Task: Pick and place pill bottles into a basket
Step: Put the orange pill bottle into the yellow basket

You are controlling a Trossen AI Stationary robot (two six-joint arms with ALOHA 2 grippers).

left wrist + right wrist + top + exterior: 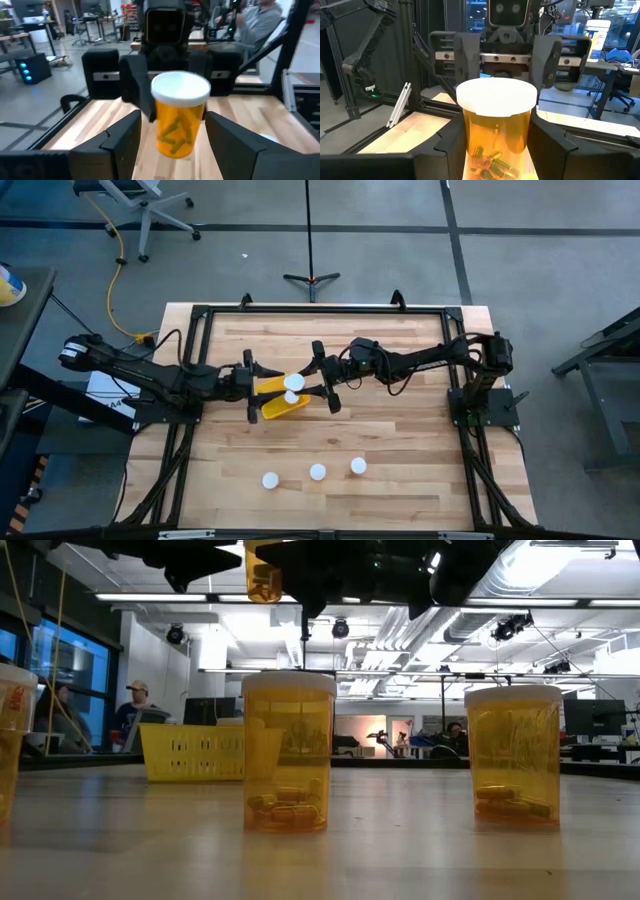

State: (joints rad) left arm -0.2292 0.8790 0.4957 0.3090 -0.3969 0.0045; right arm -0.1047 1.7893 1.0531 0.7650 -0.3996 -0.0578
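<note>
I see an upright pill bottle [496, 131], long axis vertical, base cut off, gripped by right pincer [331, 388]. Left pincer [251, 385] opposite, can't tell if holding. Basket [280, 398] below.

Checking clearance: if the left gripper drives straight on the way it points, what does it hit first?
Probably the pill bottle, held by the right gripper dead ahead of the open left gripper. The exact gap is hard to judge.
</note>
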